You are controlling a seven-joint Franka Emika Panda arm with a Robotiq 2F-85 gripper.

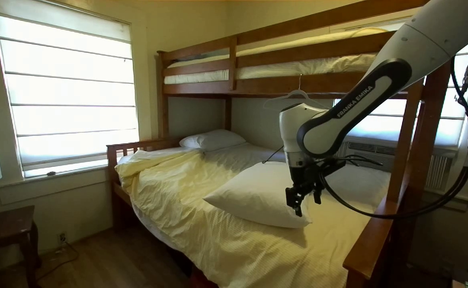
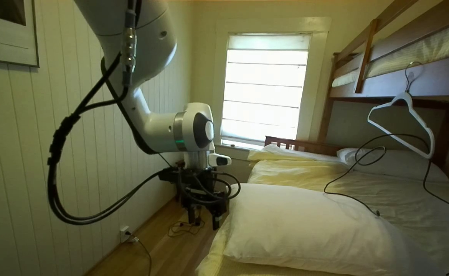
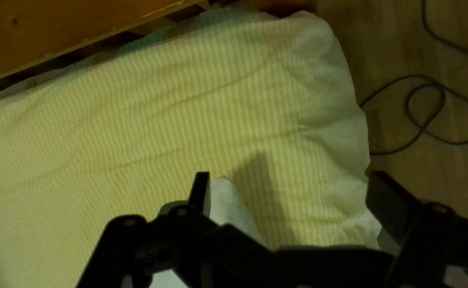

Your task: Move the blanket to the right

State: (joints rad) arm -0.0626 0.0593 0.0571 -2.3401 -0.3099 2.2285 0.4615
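Above the yellow blanket (image 3: 186,120), the pincer (image 3: 292,194), jaws apart

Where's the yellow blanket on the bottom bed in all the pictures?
In an exterior view: the blanket sprawls from left of the middle to the bottom.
In an exterior view: the blanket shows beyond the big white pillow, right of the middle, and at the bottom edge.
Wrist view: the blanket, striped up close, fills most of the picture.
Shared landmark: that pillow, the one nearest the gripper; the wrist view shows only part of it.
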